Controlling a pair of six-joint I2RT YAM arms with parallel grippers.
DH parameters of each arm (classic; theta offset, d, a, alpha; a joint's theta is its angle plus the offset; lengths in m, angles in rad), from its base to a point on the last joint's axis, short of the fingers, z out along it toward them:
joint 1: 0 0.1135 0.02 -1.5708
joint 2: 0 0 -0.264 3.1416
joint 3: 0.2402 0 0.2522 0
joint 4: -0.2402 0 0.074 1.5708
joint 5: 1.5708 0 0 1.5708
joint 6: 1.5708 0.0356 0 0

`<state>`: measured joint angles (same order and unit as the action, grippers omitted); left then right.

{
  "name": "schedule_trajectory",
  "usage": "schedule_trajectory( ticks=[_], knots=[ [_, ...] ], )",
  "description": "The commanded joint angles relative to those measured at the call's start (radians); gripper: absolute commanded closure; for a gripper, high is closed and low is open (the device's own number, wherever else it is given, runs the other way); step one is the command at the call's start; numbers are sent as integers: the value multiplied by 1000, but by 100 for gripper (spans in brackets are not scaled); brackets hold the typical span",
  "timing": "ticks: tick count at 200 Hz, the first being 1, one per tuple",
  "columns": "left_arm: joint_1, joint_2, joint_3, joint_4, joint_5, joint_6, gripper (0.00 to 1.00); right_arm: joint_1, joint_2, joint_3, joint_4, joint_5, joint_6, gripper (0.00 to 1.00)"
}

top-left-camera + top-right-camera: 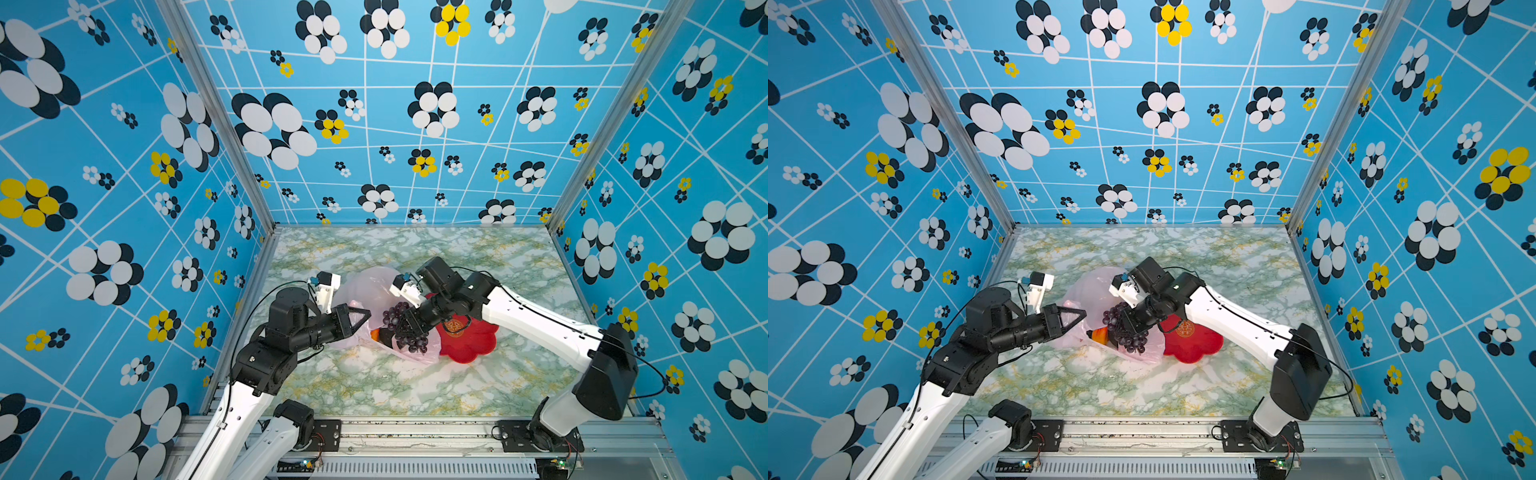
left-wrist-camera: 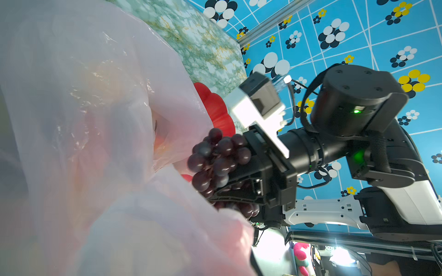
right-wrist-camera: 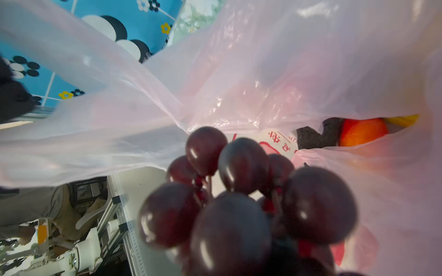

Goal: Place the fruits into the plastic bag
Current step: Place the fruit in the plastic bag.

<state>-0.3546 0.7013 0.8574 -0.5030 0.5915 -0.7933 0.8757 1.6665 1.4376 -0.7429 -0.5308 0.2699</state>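
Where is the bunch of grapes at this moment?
In a top view, the grapes are gripped in the right pincer at the mouth of the plastic bag, beside the red plate.

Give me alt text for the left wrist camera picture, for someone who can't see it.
The right claw holds a bunch of dark purple grapes at the mouth of a crinkly pale-pink plastic bag that fills much of the picture. Behind them show a red plate, the marbled table and blue flowered walls.

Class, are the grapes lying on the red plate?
No, the right gripper holds the grapes at the bag mouth, off the plate.
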Motion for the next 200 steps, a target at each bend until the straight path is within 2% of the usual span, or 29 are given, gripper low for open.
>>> schedule_trajectory(
  ticks=[1,77,108,147,200],
  knots=[
    [-3,-18,-8,30,7,-4,100,32,49,93,-132,-57,-40,85],
    [-17,-44,-1,22,-45,-10,100,79,221,230,-296,-165,-73,85],
    [-25,-64,-10,77,-11,-50,100,77,300,284,-289,-163,-45,84],
    [-69,-104,-33,79,-24,-79,100,40,404,444,-171,-109,134,85],
    [-73,-108,4,-9,-13,-19,100,-59,397,463,145,-90,480,85]
  ],
)
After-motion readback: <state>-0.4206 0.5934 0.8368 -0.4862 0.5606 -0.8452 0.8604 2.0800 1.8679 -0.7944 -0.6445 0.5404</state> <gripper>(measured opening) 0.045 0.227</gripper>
